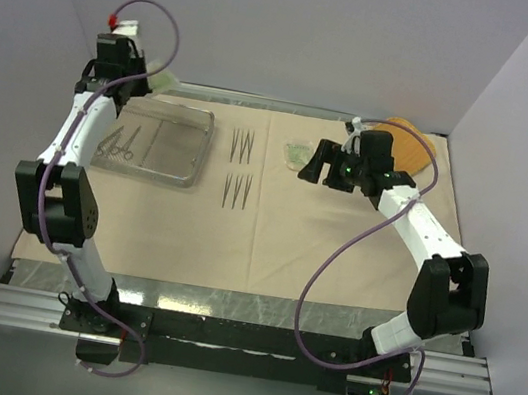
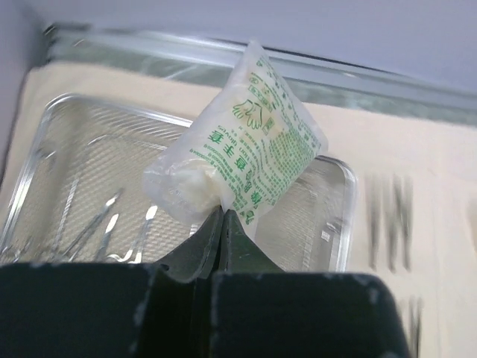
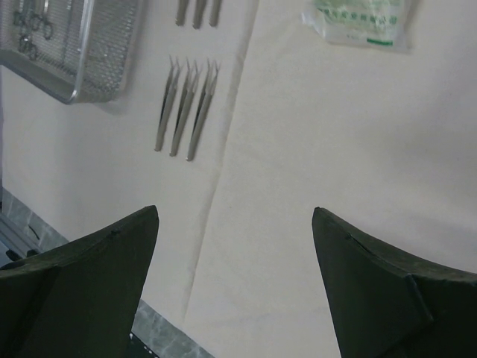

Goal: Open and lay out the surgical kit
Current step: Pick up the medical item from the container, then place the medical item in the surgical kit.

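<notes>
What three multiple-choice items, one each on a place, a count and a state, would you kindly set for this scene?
1. Where is the loose packet? A in the tray; B on the cloth, right of the tweezers; C on the pad.
2. How many tweezers lie in the near group? A two; B five; C three.
3. What state is the left claw in? A shut on the second packet; B open, empty; C shut on tweezers.

Answers: 1 B, it lies flat on the cloth beyond the tweezers, short of the pad; 2 C, three lie side by side; 3 A, its jaws pinch the second packet above the tray.
</notes>
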### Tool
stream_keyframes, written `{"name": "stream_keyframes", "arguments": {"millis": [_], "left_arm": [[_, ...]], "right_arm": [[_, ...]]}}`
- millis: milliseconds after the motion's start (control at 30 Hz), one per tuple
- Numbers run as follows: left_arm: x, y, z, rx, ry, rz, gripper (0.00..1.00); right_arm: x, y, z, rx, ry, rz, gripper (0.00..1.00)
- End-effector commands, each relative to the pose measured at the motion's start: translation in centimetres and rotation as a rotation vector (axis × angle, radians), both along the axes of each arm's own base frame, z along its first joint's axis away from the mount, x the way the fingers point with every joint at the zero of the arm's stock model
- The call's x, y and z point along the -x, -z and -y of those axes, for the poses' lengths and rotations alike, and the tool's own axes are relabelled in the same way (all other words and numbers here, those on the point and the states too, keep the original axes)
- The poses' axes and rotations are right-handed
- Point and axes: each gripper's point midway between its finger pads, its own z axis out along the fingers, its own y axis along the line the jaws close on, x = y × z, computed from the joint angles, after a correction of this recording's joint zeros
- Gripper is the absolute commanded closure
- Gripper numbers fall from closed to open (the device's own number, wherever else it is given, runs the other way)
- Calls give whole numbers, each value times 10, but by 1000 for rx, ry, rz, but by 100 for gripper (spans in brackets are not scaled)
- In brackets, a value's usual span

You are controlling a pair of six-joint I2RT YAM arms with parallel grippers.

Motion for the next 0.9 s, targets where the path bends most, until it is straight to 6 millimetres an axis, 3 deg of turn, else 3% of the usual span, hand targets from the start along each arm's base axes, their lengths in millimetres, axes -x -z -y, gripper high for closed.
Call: {"name": "stream_keyframes", "arguments": {"millis": [0, 133, 233, 433, 633, 867], "left_arm": [[23, -36, 59, -156, 330, 54, 99], [47, -41, 134, -189, 648, 63, 99], [73, -30, 186, -215, 893, 41, 99], [125, -15, 252, -252, 1267, 34, 99], [149, -9, 284, -256, 1406, 32, 99], [168, -4, 305, -265, 1494, 24, 99]], "right_arm": [[0, -58, -9, -32, -86, 142, 9], [0, -76, -21, -90, -142, 176, 9], [1, -88, -28, -114, -186, 198, 10], [5, -97, -36, -108, -266, 238, 12], [11, -87, -52, -133, -339, 206, 17], [15, -80, -70, -179, -432, 158, 23]]}}
